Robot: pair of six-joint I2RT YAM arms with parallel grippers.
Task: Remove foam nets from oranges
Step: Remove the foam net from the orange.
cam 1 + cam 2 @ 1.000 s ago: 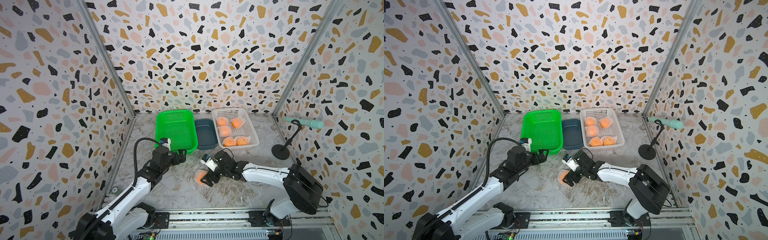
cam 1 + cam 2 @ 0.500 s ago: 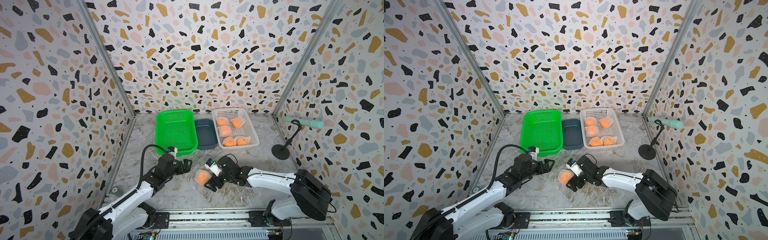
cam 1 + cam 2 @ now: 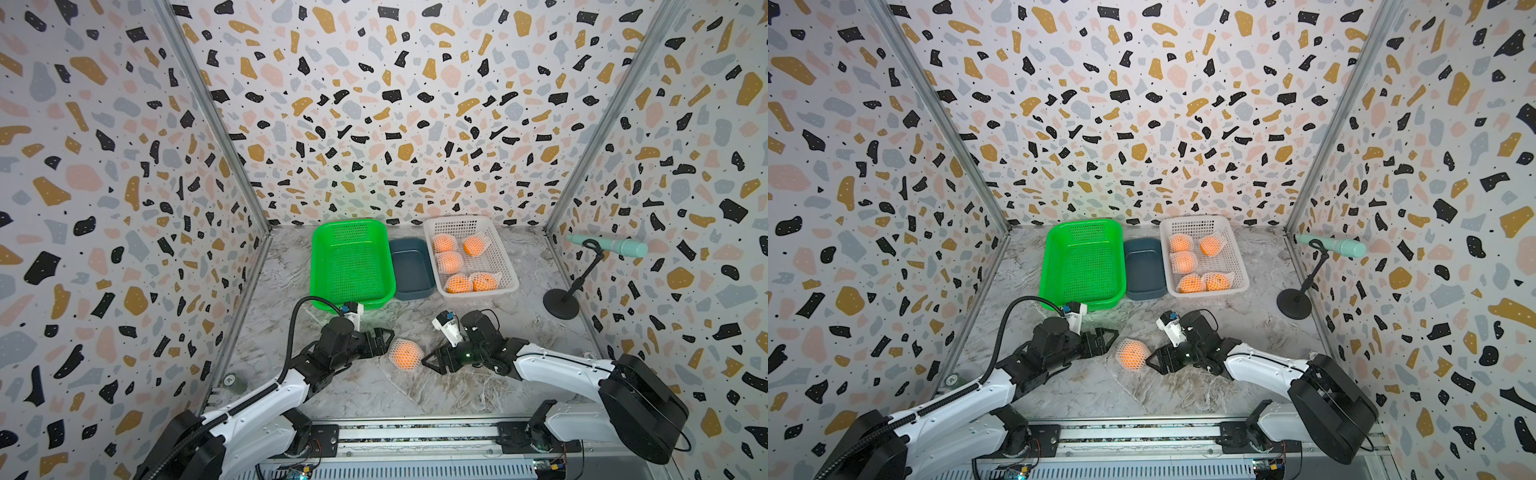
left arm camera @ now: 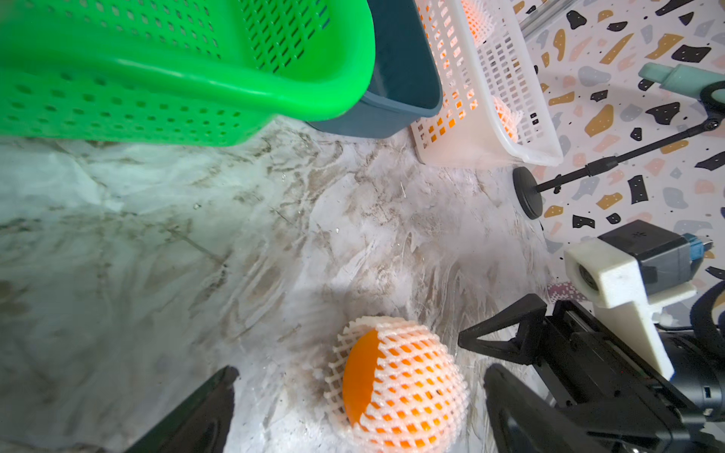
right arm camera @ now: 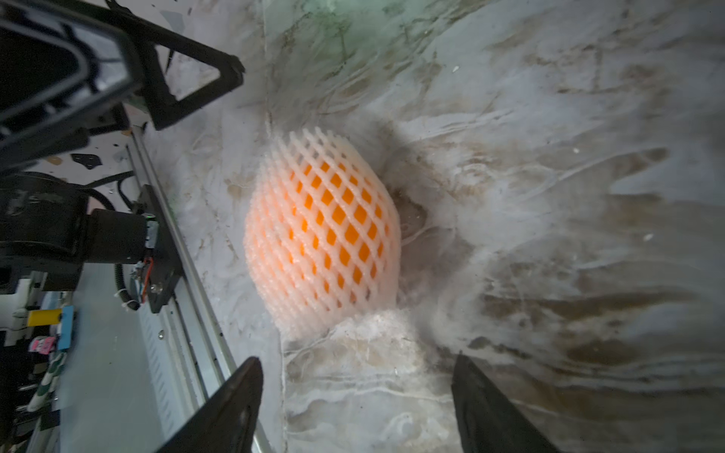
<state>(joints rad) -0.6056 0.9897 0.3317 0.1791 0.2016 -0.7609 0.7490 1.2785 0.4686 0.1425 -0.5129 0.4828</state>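
Note:
One of the oranges (image 3: 405, 354) (image 3: 1133, 354) lies on the marble table in a white foam net (image 5: 321, 239), between my two grippers. Bare skin shows at the net's open end (image 4: 361, 376), which faces my left gripper. The left gripper (image 3: 386, 343) (image 4: 361, 372) is open, and the fruit sits partly between its spread fingers, untouched. My right gripper (image 3: 428, 363) (image 5: 357, 361) is open a short way to the fruit's right, with only table between its fingers. Several more netted oranges (image 3: 449, 262) lie in the white basket (image 3: 457, 224).
A green basket (image 3: 353, 266) and a blue-grey tub (image 3: 411, 270) stand side by side at the back, left of the white basket. A black stand (image 3: 561, 303) holding a teal tube is at the right wall. A metal rail (image 3: 415, 432) runs along the front edge.
My right gripper, which was over the netted orange, has drawn back to its right. The left gripper has come from near the green basket to the orange's left side.

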